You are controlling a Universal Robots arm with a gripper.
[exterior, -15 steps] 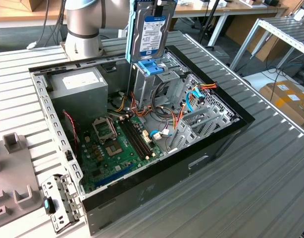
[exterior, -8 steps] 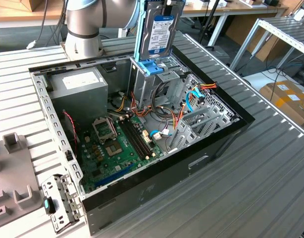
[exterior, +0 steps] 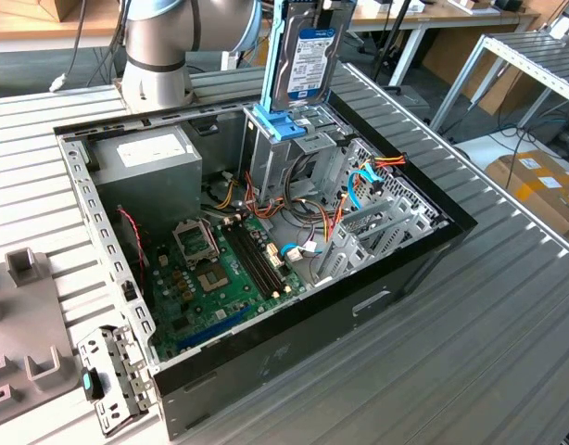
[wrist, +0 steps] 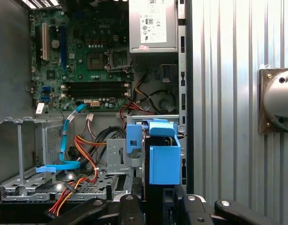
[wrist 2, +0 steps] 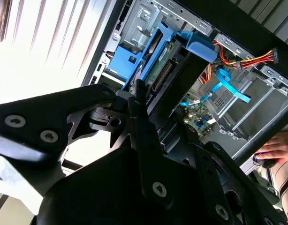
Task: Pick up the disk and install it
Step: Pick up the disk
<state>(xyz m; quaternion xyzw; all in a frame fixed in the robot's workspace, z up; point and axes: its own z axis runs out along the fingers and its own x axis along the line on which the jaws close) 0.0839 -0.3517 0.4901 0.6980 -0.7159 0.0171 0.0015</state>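
table: a slatted grey metal table (exterior: 507,352) is spread under everything.
case: an open black steel computer case (exterior: 294,352) is laid flat on the table, its inside turned upward.
arm: a grey cylindrical robot arm base (exterior: 155,46) is mounted just beyond the case's far wall.
power supply: a grey metal power supply box (exterior: 150,171) is set in the far corner of the case, on the exterior view's left.
motherboard: a green motherboard (exterior: 210,278) is laid on the case floor, well below the disk.
cage: a tall bare-metal drive cage (exterior: 266,162), topped by a wide blue plastic bracket (exterior: 280,125), is placed directly beneath the disk.
disk: the flat silver-grey rectangular disk (exterior: 308,56), white-labelled and edged by a blue carrier frame, is held upright in the air, long axis vertical, its lower end at the bracket; contact cannot be told.
gripper: the black metal gripper (wrist: 158,204) is clamped on the disk's upper end, one finger on each flat side.
obstacles: a thin blue cable (exterior: 354,190) and an orange-red wire bundle (exterior: 391,162) are draped beside the cage, apart from the disk's line.
hand: a person's hand (wrist 2: 277,150) is rested outside the case.
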